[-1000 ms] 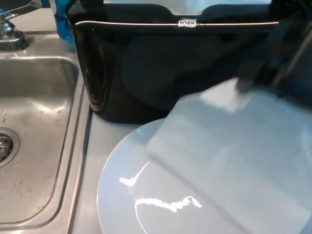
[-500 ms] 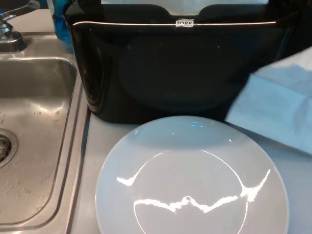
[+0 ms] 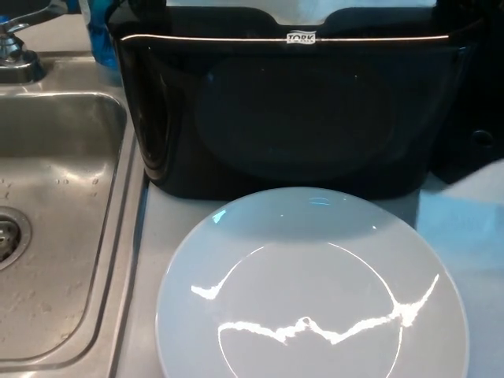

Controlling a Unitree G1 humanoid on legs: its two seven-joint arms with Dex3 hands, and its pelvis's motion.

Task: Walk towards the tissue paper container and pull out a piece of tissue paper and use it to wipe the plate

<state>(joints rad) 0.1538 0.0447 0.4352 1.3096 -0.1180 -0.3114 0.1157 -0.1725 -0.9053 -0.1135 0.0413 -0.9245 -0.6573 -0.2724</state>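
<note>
The big sheet of tissue paper that lay over the white plate a second ago has slid away to the right. Half a second ago it still showed as a pale blue sheet at the right side, and now only a faint pale patch is left by the right edge. I cannot tell if that patch is the tissue or just the countertop. So the plate is all bare again, shiny, with bright light lines on it. It sits on the counter, just in front of the black Tork tissue dispenser, and its far rim looks very close to the dispenser's bottom. White tissue still peeks out of the slot on top. To the left is the steel sink with its tap. No robot hand shows now, so I cannot tell if any fingers are spread, closed, or pinching the tissue, or how far they are from the plate. I think the wiping is not finished, or the tissue was just pulled off.
</note>
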